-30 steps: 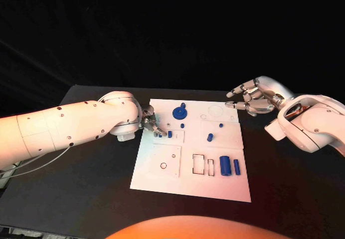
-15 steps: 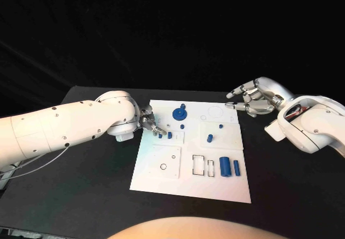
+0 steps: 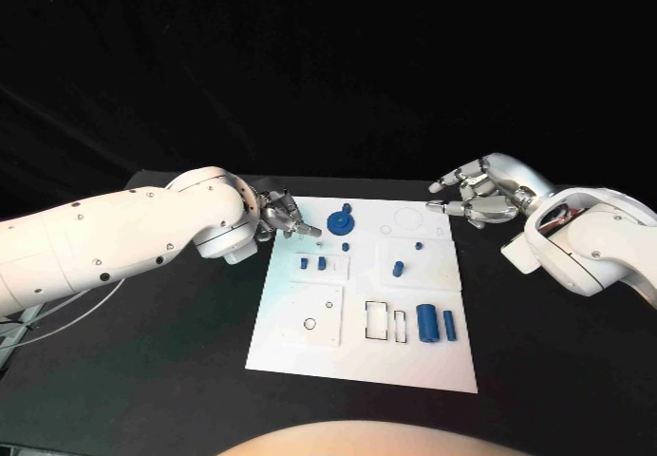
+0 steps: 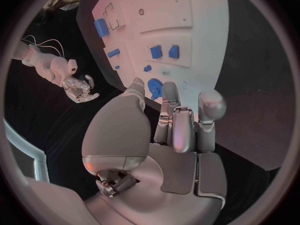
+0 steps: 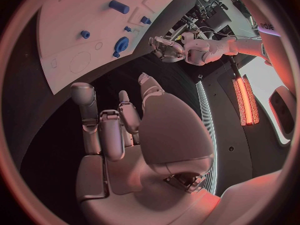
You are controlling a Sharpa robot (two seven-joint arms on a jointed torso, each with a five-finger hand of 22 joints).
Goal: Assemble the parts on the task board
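The white task board (image 3: pixel 318 353) lies mid-table. My left hand (image 3: pixel 285 215) hovers at its far left corner with fingers apart and nothing in them, just left of a round blue part (image 3: pixel 343 224). Two small blue blocks (image 3: pixel 312 262) stand in a recess nearer to me. A blue peg (image 3: pixel 397 267) stands mid-board, and two blue cylinders (image 3: pixel 437 323) lie near the right edge. My right hand (image 3: pixel 473 196) hangs off the far right corner, fingers loosely spread, holding nothing. The left wrist view shows my left hand (image 4: pixel 181 130) above the blocks (image 4: pixel 164 51) and the round part (image 4: pixel 155 87).
Black table (image 3: pixel 164 361) surrounds the board on all sides. Empty outlined slots (image 3: pixel 386 318) sit beside the cylinders, and a round hole (image 3: pixel 309 323) lies in the near-left panel. In the right wrist view my right hand (image 5: pixel 119 130) faces the board (image 5: pixel 62 60) and my left hand (image 5: pixel 165 47).
My left hand has opened a little and drawn back to the board's far left corner. The right hand has barely moved.
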